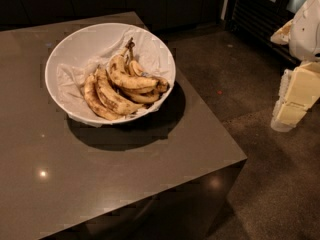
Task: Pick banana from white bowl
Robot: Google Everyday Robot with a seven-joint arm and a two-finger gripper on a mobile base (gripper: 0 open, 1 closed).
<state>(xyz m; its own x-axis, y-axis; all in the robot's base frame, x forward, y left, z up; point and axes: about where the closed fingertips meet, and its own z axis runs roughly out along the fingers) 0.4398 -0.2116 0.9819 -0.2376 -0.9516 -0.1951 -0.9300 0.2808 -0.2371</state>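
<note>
The white bowl [60, 54] stands on the brown table, lined with crumpled white paper. Several spotted bananas lie in it. The banana [131, 80] lies on top of the pile, curved, with a long thin dark stem pointing toward the far rim and a brown end at the right. My gripper [286, 115], cream-coloured, hangs at the right edge of the camera view, off the table, over the floor and well to the right of the bowl. It holds nothing that I can see.
The brown table [125, 184] has its front right corner in the lower right part of the view. Dark speckled floor [260, 184] lies to the right. A dark cabinet or appliance with slats [250, 14] stands at the back right.
</note>
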